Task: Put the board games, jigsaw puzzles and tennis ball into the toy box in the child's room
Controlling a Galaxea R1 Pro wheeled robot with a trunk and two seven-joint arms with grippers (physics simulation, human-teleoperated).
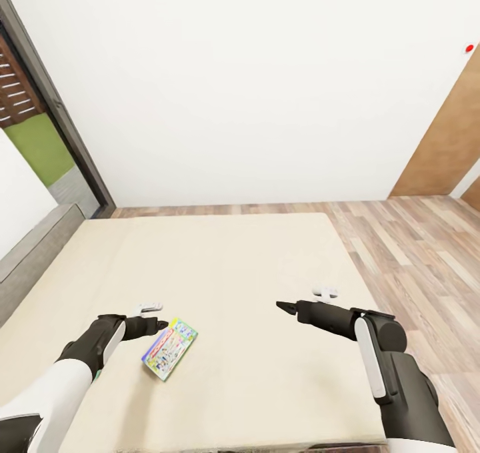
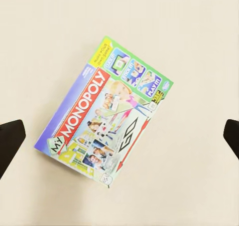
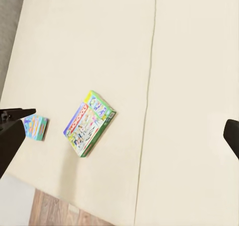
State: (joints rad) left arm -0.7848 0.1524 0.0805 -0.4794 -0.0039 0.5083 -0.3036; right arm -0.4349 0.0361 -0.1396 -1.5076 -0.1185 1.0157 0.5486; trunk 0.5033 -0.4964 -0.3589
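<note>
One of two board games (image 1: pixel 169 348), a white-green box with red edging, lies flat on the beige bed (image 1: pixel 240 273) near its front edge. My left gripper (image 1: pixel 159 323) hovers open just above the box's left end. In the left wrist view the box (image 2: pixel 107 113) lies between the wide-apart fingertips (image 2: pixel 10 143). My right gripper (image 1: pixel 283 305) hangs open over the middle of the mattress, well right of the box. The right wrist view shows the same box (image 3: pixel 89 122) and a smaller blue board game (image 3: pixel 36 126) beside it, partly behind a finger (image 3: pixel 10 141).
The grey headboard (image 1: pixel 33 253) runs along the bed's left side, below a tall grey-framed window (image 1: pixel 40 106). Wood-plank floor (image 1: pixel 413 239) lies right of the bed and beyond it, up to the white wall. A brown door (image 1: pixel 447 146) stands at the far right.
</note>
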